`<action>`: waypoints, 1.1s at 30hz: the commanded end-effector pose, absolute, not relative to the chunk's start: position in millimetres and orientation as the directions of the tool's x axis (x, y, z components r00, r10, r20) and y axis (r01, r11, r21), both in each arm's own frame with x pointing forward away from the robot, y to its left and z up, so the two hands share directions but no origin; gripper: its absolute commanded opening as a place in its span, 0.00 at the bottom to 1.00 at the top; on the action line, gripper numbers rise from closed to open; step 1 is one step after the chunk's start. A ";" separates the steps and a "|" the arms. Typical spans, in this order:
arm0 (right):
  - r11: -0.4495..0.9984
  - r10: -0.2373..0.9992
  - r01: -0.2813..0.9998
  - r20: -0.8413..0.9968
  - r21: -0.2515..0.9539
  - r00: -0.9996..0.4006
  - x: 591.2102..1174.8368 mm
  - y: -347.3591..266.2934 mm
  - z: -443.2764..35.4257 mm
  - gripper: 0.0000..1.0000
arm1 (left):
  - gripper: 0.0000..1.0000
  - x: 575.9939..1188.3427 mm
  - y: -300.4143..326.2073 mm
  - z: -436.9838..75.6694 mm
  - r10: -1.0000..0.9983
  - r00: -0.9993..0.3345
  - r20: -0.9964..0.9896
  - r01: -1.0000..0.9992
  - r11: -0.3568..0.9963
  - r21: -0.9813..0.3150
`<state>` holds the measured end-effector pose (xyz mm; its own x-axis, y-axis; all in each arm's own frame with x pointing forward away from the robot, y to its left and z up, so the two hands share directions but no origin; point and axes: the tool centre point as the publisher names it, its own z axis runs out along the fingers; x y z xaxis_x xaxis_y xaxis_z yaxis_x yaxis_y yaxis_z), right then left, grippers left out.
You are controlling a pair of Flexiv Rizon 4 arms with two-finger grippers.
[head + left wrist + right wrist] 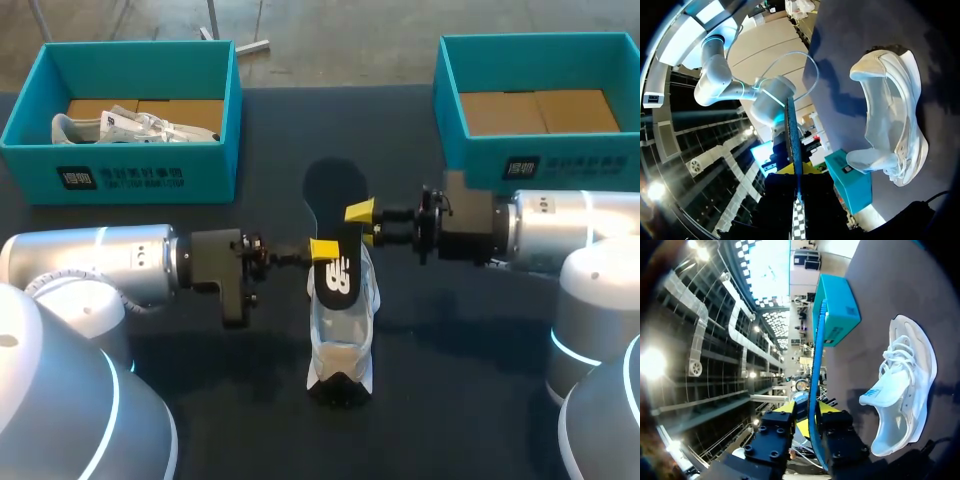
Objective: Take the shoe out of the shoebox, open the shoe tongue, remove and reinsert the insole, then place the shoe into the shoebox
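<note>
Above the white shoe, the black insole was held clear, left gripper and right gripper each clamped on opposite edges, evidently aligning it for reinsertion.

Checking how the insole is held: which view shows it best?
Head view: the insole faces the camera flat-on, over the shoe, pinched by the left hand and right hand. Both wrist views show only its thin edge in the grip.

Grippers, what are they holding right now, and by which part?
Both hold the black insole by its long edges near the middle: left gripper on one edge, right gripper on the opposite.
</note>
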<state>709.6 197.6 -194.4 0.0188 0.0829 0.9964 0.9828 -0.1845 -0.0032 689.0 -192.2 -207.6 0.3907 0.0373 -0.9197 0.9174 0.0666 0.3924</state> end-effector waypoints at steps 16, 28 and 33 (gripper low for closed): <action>-0.171 0.088 0.985 0.996 -0.005 0.021 710.5 201.6 -198.6 0.00 | 1.00 685.8 -182.0 -206.9 0.054 0.326 -0.944 0.942 0.065 0.329; -0.154 0.091 0.988 0.996 0.013 0.001 705.7 200.9 -218.8 0.00 | 1.00 707.5 -128.8 -188.9 0.276 0.163 -0.947 0.984 0.024 0.177; -0.170 0.093 0.985 0.995 -0.006 0.022 705.8 201.3 -226.2 0.00 | 1.00 722.8 -119.9 -178.8 0.490 0.161 -0.857 0.986 -0.040 0.163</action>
<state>707.0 196.2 -223.9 0.0213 0.0907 0.9956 0.9867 -0.1627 -0.0062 717.7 -131.4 -196.4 0.1404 0.2785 -0.9501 0.9857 0.0507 0.1606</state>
